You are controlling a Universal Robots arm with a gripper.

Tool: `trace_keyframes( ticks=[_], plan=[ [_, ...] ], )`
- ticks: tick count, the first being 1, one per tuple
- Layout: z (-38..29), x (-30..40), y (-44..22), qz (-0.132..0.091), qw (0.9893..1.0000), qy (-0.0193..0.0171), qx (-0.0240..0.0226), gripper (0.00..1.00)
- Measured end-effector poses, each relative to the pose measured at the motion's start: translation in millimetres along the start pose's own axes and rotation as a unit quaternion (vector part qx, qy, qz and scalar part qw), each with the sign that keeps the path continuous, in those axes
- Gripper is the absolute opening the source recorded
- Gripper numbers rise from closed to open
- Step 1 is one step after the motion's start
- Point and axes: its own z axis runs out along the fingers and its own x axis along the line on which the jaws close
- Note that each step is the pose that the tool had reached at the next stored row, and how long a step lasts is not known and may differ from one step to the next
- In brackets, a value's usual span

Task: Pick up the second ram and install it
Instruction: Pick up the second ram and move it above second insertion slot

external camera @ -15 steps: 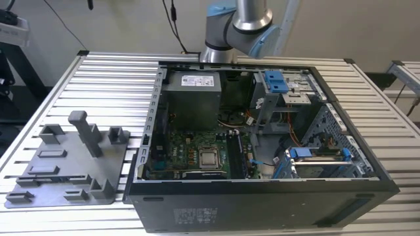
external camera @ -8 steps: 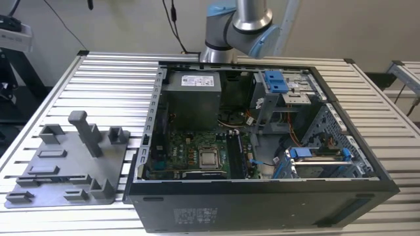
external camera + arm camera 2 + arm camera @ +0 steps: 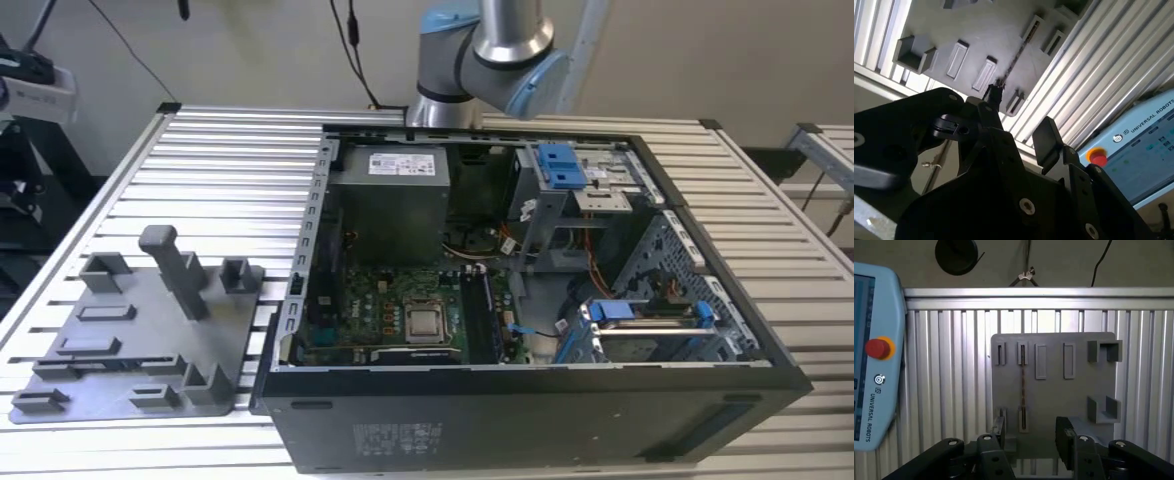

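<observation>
Pincer released, empty | thin dark RAM stick upright in grey plastic fixture plate | rec: centre first, grip flats.

I see the gripper with its fingers spread apart. Beyond them the second ram sits on edge in the grey fixture plate, on the ribbed table.
</observation>
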Motion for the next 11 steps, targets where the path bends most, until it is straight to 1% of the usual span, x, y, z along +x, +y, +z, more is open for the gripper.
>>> trace_keyframes(
  ticks=[11],
  plan=[
    [3.9,0.0,0.0,0.000,1.0000,-0.0001,0.0003,0.54]
  ],
)
